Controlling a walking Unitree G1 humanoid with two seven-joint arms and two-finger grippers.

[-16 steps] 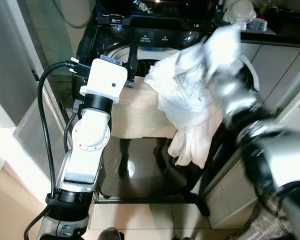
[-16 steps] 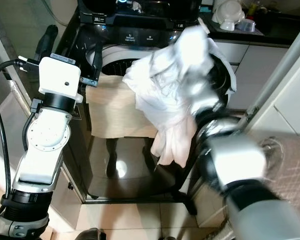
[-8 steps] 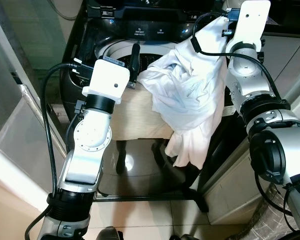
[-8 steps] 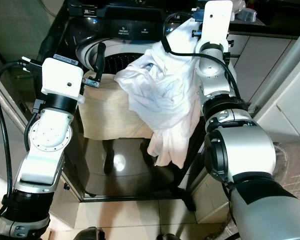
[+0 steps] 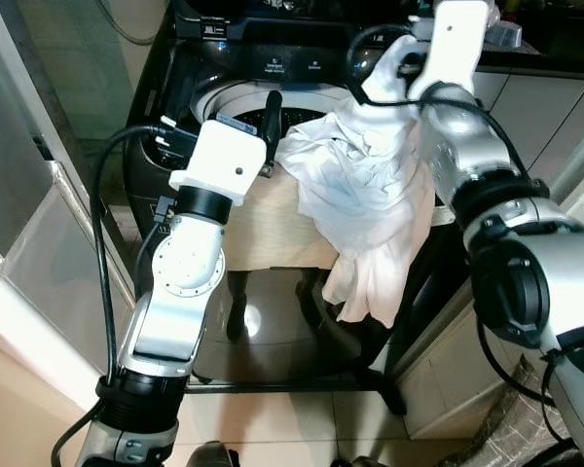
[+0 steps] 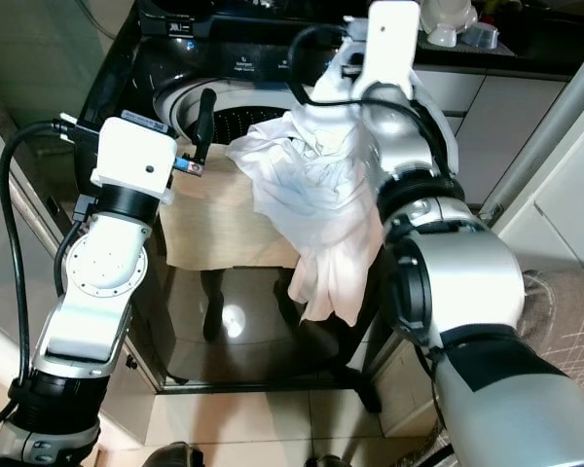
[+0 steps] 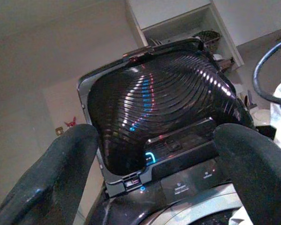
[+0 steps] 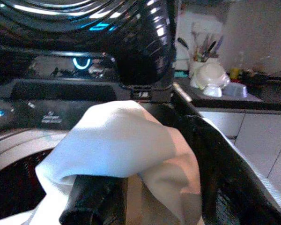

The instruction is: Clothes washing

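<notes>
Head views are evenly lit and fairly sharp, with glare spots on the glossy washer front (image 5: 273, 321) and soft blur on the near right arm. Beyond the left fingers (image 7: 61, 164), the ribbed lid (image 7: 154, 122) glints (blue-tinted streaks). Around the right fingers (image 8: 91, 199), the cloth (image 8: 122, 145) is dim and soft-focused

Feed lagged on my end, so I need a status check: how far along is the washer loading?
Done: the washer lid is up and the drum is open. In hand: the right gripper holds the white garment above the drum's edge, with most of the cloth draped over the beige cloth down the washer's front. The left gripper is open beside it. Left: getting the garment into the drum.
</notes>
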